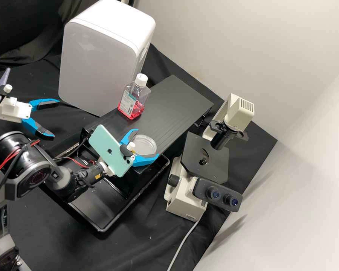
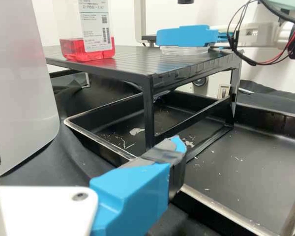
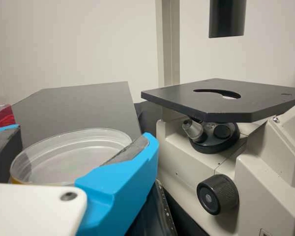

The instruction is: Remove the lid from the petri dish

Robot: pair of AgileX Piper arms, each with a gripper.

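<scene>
White walls (image 1: 260, 49) meet in corner behind black-clothed bench (image 1: 101, 248); even light, soft shadows on right wall. Dark drape (image 1: 22, 26) at back left corner. White box (image 1: 101, 56) near back edge. Microscope (image 1: 203, 177) at right edge, grey cable (image 1: 185, 241) trailing toward front edge.

The right claw (image 3: 73, 142) hides the near rim of the petri dish (image 3: 64, 162) (lid and base indistinguishable).

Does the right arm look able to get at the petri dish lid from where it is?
Probably yes. The right gripper sits around the petri dish on the shelf, with nothing between them, and the flask stands well clear. Whether it grips yet cannot be told.
</scene>
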